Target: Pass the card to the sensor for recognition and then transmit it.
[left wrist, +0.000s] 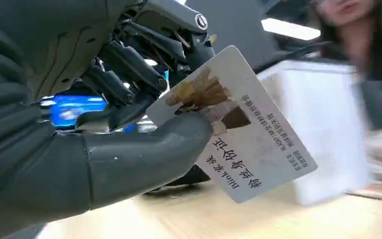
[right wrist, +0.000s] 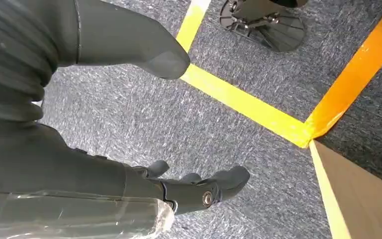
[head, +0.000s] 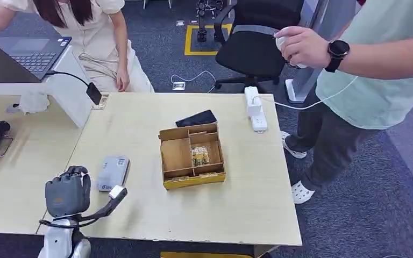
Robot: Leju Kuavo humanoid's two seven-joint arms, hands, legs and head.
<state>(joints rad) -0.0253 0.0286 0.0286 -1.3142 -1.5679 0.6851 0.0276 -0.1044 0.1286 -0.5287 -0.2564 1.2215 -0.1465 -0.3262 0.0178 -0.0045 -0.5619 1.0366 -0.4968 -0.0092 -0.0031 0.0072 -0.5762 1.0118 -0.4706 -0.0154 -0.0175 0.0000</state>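
Flat glossy card (left wrist: 238, 124), pinched by grey fingers (left wrist: 144, 154)

We note a smooth pale wood-grain table (head: 247, 204), a brown cardboard tray (head: 176, 156), a glossy printed plastic card (left wrist: 258, 149), the left hand (left wrist: 129, 144) in matt grey plastic, and rough blue-grey carpet (right wrist: 144, 124).

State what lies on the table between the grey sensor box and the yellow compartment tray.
Bare tabletop separates the sensor from the tray, seen in the head view.

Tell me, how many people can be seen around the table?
2: one person leans over beyond the table's far left corner, another person stands at its right side. More may be hidden out of frame.
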